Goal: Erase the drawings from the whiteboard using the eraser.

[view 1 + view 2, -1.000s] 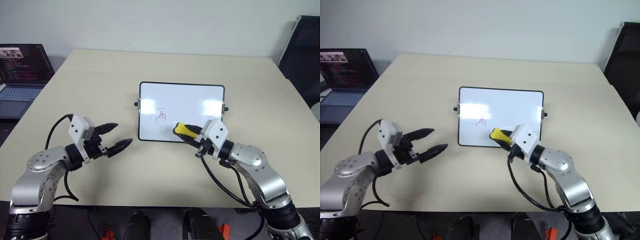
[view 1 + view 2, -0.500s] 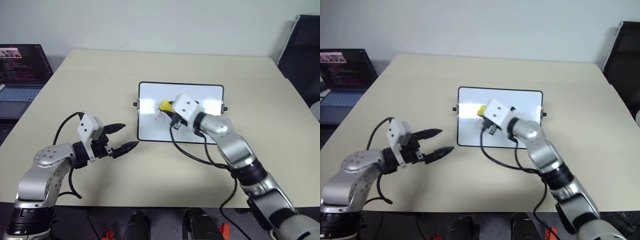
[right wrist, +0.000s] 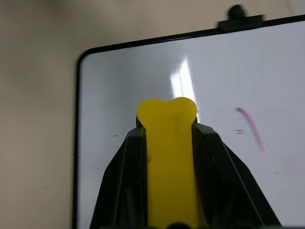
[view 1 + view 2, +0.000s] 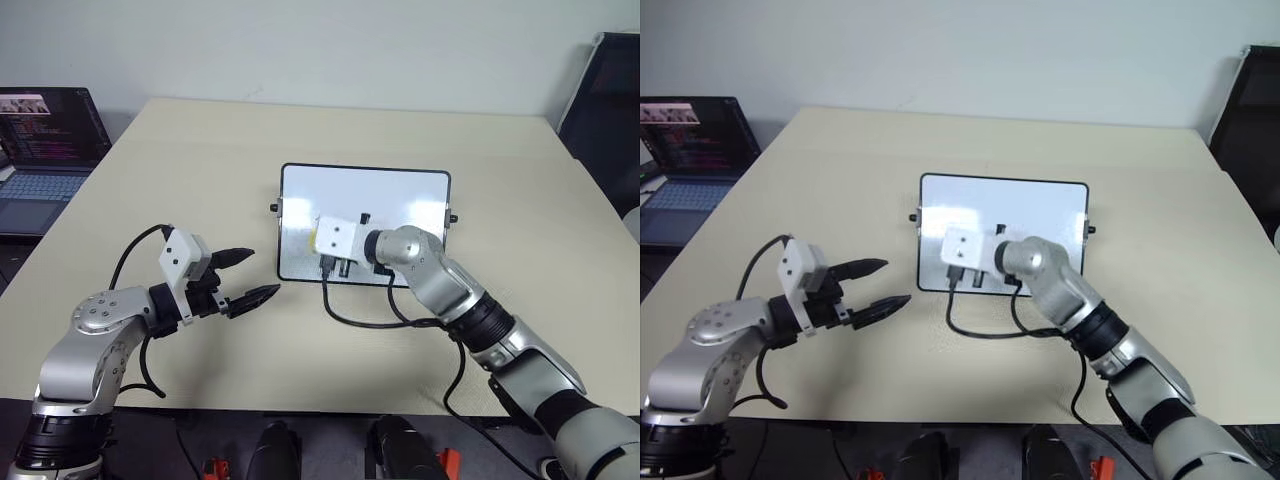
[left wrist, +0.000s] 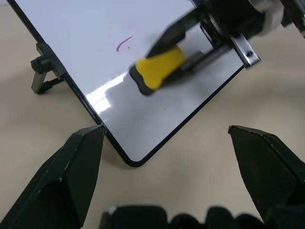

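Note:
The whiteboard (image 4: 400, 200) stands tilted on the table's middle, a black knob on each short side. My right gripper (image 3: 167, 126) is shut on the yellow eraser (image 3: 167, 143), which presses on the board's lower left part (image 5: 157, 71). Of the drawings, a short reddish stroke (image 3: 250, 129) is left beside the eraser, also visible in the left wrist view (image 5: 123, 44). My left gripper (image 4: 262, 272) hangs open over the table just left of the board's near left corner, holding nothing.
The beige table (image 4: 200, 170) has an open laptop (image 4: 45, 140) beyond its far left corner. A dark chair (image 4: 605, 100) stands at the far right. My right arm's black cable loops onto the table in front of the board.
My right gripper swept the eraser from the board's lower right edge leftwards across it, wiping away most of the reddish drawing. My left gripper has stayed open in nearly the same place.

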Controlling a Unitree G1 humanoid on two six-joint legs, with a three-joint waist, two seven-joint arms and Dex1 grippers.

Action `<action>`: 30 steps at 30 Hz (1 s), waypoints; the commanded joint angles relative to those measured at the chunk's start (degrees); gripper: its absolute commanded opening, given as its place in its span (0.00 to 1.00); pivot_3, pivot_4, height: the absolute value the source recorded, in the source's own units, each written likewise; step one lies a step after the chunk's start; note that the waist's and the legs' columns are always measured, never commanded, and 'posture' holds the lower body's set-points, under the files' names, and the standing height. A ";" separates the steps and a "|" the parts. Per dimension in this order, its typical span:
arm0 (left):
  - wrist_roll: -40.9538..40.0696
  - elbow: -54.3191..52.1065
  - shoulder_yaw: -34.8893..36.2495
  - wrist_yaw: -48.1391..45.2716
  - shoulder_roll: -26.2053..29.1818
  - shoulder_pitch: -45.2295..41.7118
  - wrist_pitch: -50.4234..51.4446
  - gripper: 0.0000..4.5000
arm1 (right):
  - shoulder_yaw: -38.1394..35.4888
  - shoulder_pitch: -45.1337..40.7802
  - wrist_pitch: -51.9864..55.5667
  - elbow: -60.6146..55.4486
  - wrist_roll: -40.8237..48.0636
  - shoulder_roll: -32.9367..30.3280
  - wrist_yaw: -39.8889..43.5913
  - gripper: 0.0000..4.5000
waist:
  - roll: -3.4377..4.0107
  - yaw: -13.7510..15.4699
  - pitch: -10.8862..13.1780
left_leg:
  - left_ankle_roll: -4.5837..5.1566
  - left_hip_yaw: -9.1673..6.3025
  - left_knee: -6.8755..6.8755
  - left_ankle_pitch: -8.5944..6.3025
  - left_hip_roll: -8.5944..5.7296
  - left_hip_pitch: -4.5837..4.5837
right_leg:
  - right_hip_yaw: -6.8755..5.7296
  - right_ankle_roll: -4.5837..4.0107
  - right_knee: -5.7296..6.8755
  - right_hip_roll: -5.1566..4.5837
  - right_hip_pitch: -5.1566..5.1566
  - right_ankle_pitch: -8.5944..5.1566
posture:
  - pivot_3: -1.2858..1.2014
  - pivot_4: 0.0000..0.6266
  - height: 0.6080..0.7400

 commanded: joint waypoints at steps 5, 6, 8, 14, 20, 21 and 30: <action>-0.14 -1.32 -0.20 -0.54 0.39 -0.96 -0.89 1.00 | -4.01 -5.39 -5.04 7.25 -5.88 1.42 -11.66 0.22 | -0.01 0.08 0.00 | 0.09 0.00 0.00 0.11 0.00 0.02 | 0.00 -0.10 0.00 0.01 -0.01 0.00 | 0.52 0.24 1.00; -0.15 -1.32 -0.24 -0.52 0.37 -1.00 -0.85 1.00 | -3.86 -5.15 -4.88 7.46 -5.75 1.45 -10.89 0.22 | -0.03 0.14 -0.02 | 0.09 0.00 0.01 0.12 -0.01 0.02 | 0.00 -0.11 -0.02 0.00 0.00 -0.01 | 0.52 0.24 1.00; -0.18 -1.34 -0.33 -0.51 0.32 -1.08 -0.78 1.00 | -3.07 -4.09 -4.28 7.07 -5.31 1.11 -7.89 0.22 | -0.04 0.09 -0.03 | 0.09 0.00 0.01 0.12 0.00 0.02 | 0.00 -0.12 -0.06 0.00 0.04 -0.02 | 0.52 0.24 1.00; -0.25 -1.49 -0.48 -0.39 0.21 -1.02 -0.63 1.00 | 0.30 -0.31 -2.05 1.68 -4.57 -0.70 2.90 0.22 | -0.03 0.02 -0.02 | 0.09 -0.02 -0.03 0.12 0.01 0.03 | -0.03 0.01 -0.03 0.01 0.05 0.04 | 0.52 0.24 1.00; -0.54 -1.82 -0.59 -0.24 0.26 -0.84 -0.45 1.00 | -4.55 -4.32 -5.34 7.71 -8.45 1.00 -9.89 0.22 | -0.02 -0.05 -0.01 | 0.15 -0.01 0.02 0.17 0.00 0.08 | -0.01 -0.16 0.01 0.01 0.04 0.05 | 0.52 0.24 1.00; -0.59 -1.85 -0.60 -0.23 0.29 -0.79 -0.45 1.00 | -5.04 -4.57 -5.53 8.35 -8.29 0.86 -10.56 0.22 | -0.03 0.08 -0.02 | 0.17 -0.02 0.02 0.21 0.00 0.08 | -0.01 -0.19 0.00 0.01 0.03 0.12 | 0.52 0.24 1.00; -0.71 -1.80 -0.71 -0.22 0.24 -0.80 -0.48 1.00 | -1.74 2.42 -0.95 1.01 -5.13 -4.26 5.27 0.22 | -0.07 0.17 -0.05 | 0.10 -0.02 -0.01 0.33 0.00 0.09 | -0.03 -0.15 -0.07 0.00 0.15 0.10 | 0.52 0.24 1.00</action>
